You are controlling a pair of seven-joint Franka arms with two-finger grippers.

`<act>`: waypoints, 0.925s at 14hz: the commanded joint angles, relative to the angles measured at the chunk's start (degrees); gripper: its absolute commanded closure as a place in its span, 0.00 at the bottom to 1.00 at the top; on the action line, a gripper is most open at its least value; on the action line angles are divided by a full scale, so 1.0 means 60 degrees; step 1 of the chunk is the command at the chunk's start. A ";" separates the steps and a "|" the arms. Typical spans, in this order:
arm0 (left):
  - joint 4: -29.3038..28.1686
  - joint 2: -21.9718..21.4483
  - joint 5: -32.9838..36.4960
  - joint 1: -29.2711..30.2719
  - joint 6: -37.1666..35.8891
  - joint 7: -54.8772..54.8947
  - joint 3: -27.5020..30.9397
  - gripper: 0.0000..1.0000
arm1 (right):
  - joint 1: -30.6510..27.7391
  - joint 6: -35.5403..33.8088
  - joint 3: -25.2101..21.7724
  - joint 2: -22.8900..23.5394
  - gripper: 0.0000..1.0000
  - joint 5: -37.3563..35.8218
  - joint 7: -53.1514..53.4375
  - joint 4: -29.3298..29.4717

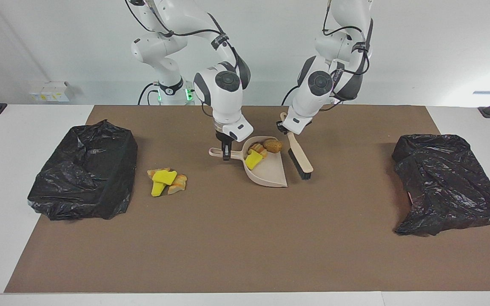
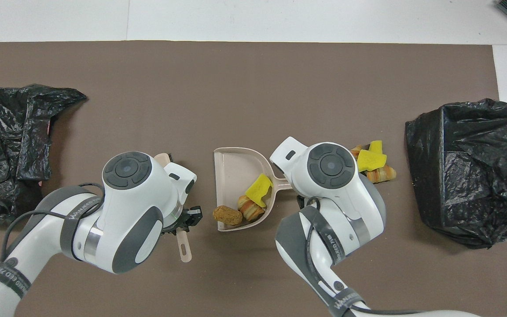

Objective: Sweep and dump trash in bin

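Note:
A beige dustpan (image 1: 270, 172) lies on the brown mat in the middle, also in the overhead view (image 2: 236, 165). It holds trash: a yellow chunk (image 1: 253, 160) (image 2: 259, 188), a bread-like lump (image 2: 250, 208) and a brown lump (image 1: 273, 145) (image 2: 227, 215). My right gripper (image 1: 226, 151) is shut on the dustpan's handle. My left gripper (image 1: 286, 127) is shut on the handle of a beige brush (image 1: 299, 157), which slants down beside the dustpan toward the left arm's end. In the overhead view the left arm hides most of the brush (image 2: 184, 246).
A second trash pile (image 1: 166, 180) (image 2: 372, 165) lies on the mat between the dustpan and a black bag-lined bin (image 1: 85, 170) (image 2: 464, 171) at the right arm's end. Another black bag-lined bin (image 1: 445, 182) (image 2: 7, 149) stands at the left arm's end.

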 commanded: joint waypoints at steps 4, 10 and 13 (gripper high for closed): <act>-0.0464 -0.0431 0.0200 -0.0367 -0.0051 -0.0125 -0.0185 1.00 | -0.1968 -0.1478 0.0019 -0.0896 1.00 0.1669 -0.1236 0.0672; -0.0627 -0.0403 -0.0764 -0.2214 0.0492 -0.0799 -0.0214 1.00 | -0.4574 -0.2561 -0.0068 -0.2507 1.00 0.1583 -0.2656 0.0716; -0.0757 -0.0315 -0.1484 -0.2755 0.0697 -0.0858 -0.0200 1.00 | -0.6476 -0.2696 -0.0068 -0.2802 1.00 0.1233 -0.4294 0.0716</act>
